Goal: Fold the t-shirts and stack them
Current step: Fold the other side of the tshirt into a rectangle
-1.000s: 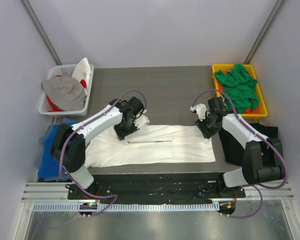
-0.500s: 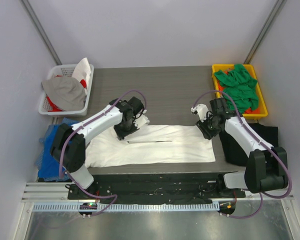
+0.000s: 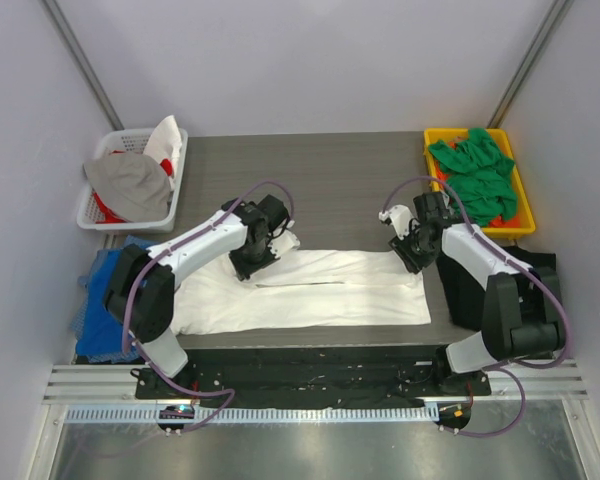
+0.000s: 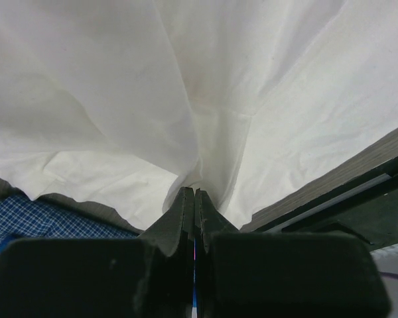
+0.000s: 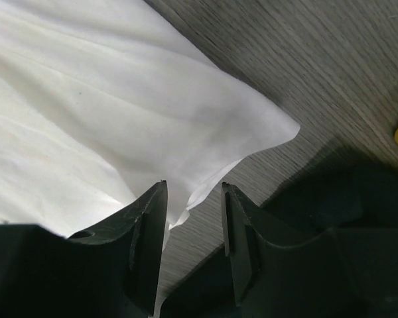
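Observation:
A white t-shirt (image 3: pixel 310 290) lies folded into a long strip across the near half of the dark table (image 3: pixel 330 185). My left gripper (image 3: pixel 252 262) is shut on a pinch of its left part; the white cloth (image 4: pixel 186 99) bunches at the closed tips (image 4: pixel 194 193). My right gripper (image 3: pixel 412 256) is open over the shirt's far right corner (image 5: pixel 252 122), the cloth edge lying between its fingers (image 5: pixel 152 212). Green t-shirts (image 3: pixel 475 170) fill the yellow tray (image 3: pixel 525 215). A black t-shirt (image 3: pixel 500 285) lies under my right arm.
A white basket (image 3: pixel 100 215) at the far left holds grey, white and red cloth. Blue checked cloth (image 3: pixel 95 305) lies left of the table, also in the left wrist view (image 4: pixel 26 215). The table's near edge runs just below the shirt.
My right gripper has shifted slightly back and left over the shirt's right corner. The left gripper and the shirt have barely moved.

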### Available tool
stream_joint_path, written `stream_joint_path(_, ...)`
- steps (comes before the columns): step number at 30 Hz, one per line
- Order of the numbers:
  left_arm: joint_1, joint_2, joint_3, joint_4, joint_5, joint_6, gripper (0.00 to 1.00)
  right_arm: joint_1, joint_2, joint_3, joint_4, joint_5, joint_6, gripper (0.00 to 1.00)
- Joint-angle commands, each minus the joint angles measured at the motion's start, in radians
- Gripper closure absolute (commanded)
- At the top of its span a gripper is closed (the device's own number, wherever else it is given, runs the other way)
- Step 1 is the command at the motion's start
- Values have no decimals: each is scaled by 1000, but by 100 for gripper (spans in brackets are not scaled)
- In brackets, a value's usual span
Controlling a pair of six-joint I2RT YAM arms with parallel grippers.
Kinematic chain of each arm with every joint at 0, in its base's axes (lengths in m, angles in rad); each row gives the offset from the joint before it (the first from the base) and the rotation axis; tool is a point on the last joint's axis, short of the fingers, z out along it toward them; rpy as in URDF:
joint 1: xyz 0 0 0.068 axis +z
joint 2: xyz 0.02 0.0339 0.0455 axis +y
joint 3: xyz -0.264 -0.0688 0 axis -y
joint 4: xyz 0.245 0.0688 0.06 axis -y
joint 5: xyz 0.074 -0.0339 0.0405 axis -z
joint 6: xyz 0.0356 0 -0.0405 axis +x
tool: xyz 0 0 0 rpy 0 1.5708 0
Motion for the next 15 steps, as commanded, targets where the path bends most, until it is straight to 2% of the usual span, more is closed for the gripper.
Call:
stream_joint_path(1,-7,6,-6,22,-1,-2,100,6,37,22,56,10,-10,55)
stream_joint_path(15,-7,23,-16,33,-33,3,100,7,-111,-62,-62,-45,-33,55)
